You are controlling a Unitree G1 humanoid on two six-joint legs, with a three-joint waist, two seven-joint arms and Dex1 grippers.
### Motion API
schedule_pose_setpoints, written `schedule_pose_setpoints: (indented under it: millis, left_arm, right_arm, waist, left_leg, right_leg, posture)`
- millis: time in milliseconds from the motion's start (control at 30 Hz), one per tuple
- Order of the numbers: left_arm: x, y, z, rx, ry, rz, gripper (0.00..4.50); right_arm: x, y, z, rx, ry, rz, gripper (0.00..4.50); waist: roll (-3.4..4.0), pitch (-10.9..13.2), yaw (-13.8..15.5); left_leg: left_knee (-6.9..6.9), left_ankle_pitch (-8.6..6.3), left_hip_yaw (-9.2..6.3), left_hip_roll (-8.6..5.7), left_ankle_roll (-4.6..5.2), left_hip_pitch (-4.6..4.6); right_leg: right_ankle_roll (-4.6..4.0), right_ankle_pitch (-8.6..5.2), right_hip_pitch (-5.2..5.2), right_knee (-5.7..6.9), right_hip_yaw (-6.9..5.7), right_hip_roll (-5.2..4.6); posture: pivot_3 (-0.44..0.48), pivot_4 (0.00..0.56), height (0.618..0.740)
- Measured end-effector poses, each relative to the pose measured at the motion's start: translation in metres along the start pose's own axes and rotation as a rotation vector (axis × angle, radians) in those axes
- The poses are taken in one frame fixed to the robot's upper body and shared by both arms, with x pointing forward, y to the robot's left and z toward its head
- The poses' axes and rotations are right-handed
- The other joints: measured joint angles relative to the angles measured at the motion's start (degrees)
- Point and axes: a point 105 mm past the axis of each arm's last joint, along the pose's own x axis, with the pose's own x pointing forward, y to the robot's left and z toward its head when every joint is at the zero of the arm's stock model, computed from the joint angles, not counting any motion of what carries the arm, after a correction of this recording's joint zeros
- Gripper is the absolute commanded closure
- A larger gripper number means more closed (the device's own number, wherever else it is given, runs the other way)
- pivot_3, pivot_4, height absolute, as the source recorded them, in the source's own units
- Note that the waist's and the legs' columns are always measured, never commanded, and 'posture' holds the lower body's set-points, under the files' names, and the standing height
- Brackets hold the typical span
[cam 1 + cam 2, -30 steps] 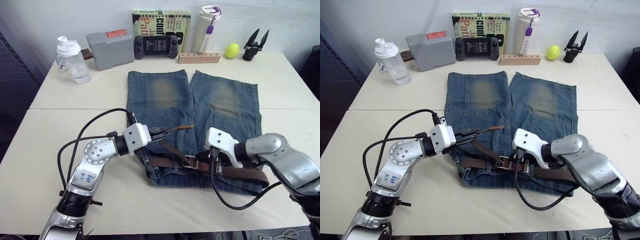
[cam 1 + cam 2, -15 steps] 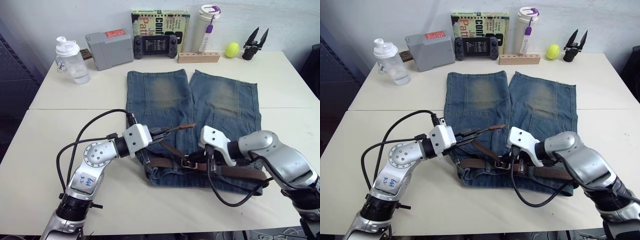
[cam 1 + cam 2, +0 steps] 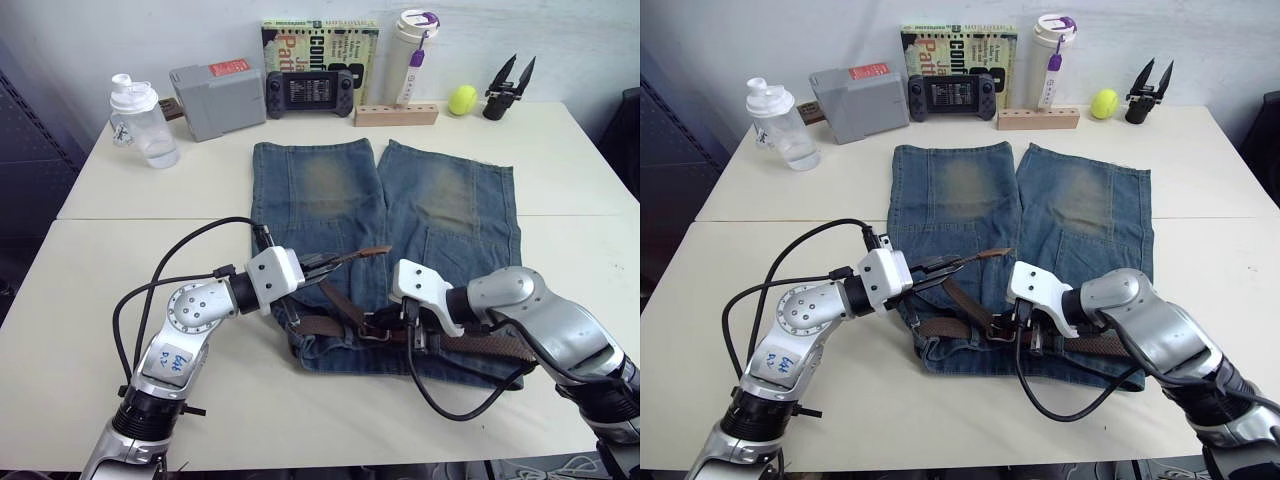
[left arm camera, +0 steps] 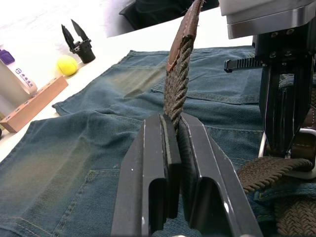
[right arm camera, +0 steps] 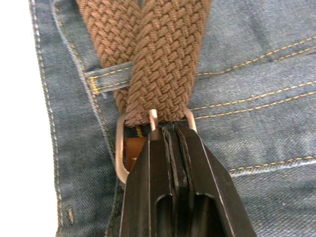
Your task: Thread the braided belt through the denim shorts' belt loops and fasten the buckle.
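The denim shorts [image 3: 385,250] lie flat on the table [image 3: 90,290], waistband toward the robot, with the braided belt [image 3: 480,345] running along it. From the head views the right claw [image 3: 1025,325] just sits over the buckle, but the right wrist view shows it clamped shut on the buckle [image 5: 123,148], right by a belt loop [image 5: 106,76]. The left claw [image 4: 173,143] pinches the belt's tip, lifted off the denim. Since a second ago the right claw and buckle slid left.

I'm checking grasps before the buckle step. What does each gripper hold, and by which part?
The left gripper pinches the belt just below its free tip. The right gripper is shut at the buckle, on its belt end.
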Motion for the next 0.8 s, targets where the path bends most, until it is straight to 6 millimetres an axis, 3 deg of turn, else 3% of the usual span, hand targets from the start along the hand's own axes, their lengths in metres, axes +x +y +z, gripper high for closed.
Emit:
schedule_pose_setpoints:
  millis: [200,800]
  left_arm:
    - [-0.0001,0.0,0.0,0.0,0.0,0.0,4.5]
    - [-0.0002,0.0004,-0.0002,0.001,0.001,0.002,4.5]
  right_arm:
    - [-0.0073,-0.0017,0.0063,0.022,-0.024,0.005,4.46]
    - [-0.0014,0.007,0.0049,0.013,-0.01,0.033,4.46]
  waist:
    - [0.0,0.0,0.03]
    - [0.0,0.0,0.01]
  left_leg:
    - [0.0,0.0,-0.01,0.0,0.0,-0.01]
    - [0.0,0.0,0.0,0.0,0.0,-0.01]
  right_leg:
    - [0.0,0.0,0.0,0.0,0.0,0.0]
    - [0.0,0.0,-0.01,0.0,0.0,-0.01]
  posture:
    - [0.0,0.15,0.731]
    - [0.0,0.15,0.731]
